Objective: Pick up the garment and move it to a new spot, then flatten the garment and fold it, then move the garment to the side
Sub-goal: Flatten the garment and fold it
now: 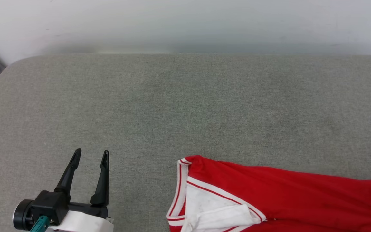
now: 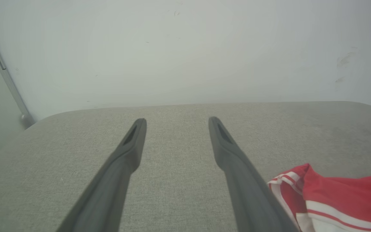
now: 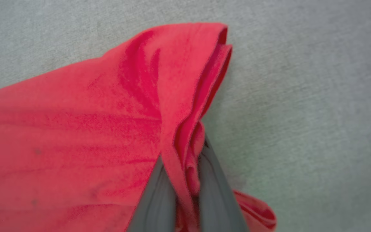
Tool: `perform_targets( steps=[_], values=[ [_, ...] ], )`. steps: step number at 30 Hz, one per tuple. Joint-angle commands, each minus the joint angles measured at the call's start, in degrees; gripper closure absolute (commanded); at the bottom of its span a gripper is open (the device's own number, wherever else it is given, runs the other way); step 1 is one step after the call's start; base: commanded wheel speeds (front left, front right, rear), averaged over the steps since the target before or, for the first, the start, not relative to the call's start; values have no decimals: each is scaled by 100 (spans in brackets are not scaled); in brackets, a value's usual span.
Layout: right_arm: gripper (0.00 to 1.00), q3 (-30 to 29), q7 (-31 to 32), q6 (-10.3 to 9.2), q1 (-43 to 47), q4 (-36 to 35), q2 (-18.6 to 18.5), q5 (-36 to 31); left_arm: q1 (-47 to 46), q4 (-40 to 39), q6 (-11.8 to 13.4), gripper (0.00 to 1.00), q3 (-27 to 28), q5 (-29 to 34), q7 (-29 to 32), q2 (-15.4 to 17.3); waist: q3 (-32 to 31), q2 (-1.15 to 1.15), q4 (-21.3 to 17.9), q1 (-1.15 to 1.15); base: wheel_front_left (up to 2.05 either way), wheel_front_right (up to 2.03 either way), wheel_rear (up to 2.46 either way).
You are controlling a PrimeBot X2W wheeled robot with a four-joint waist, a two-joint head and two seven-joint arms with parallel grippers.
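Low at the head view's left, the left jaws stand wide apart above the grey padded surface [image 1: 185, 106], holding nothing. Right of them the garment [image 1: 279, 193] lies rumpled at the near edge, with a white panel and striped trim showing. From the right wrist view, the right jaws are pinched shut on a fold of its red cloth.

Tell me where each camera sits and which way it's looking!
Head view: on the robot's head, looking forward and down at the grey cushion and the garment; the left gripper shows lower left.
Left wrist view: on the left wrist, looking along the open gripper toward the white wall.
Right wrist view: on the right wrist, looking down at red cloth pinched in the right gripper.
Shared: head and left wrist views both show the garment's striped trim.
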Motion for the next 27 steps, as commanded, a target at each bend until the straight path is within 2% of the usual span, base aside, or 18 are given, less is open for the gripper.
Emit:
perform_targets(
  steps=[1,4,9,20,27],
  values=[
    [100,-182,-54,-12,-118,59,-81,-153,48,2,-17,0,41,17,-26,-20,-16,0,-19,0,0,0,0],
    [100,-358,-41,-11,-182,19,-113,-314,90,36,-43,0,75,51,-26,-48,-76,0,-57,0,0,0,0],
    [100,-162,220,-10,-76,-496,12,-236,112,70,-63,0,80,66,-27,-93,-164,0,-97,0,0,0,0],
    [100,1045,1339,-9,528,-2496,576,-121,235,126,-86,0,41,101,-27,-161,-293,0,-127,0,0,0,0],
    [100,1797,1785,-9,303,-3024,1110,23,129,162,-91,0,13,116,-27,-193,-277,0,-33,0,0,0,0]
  ],
)
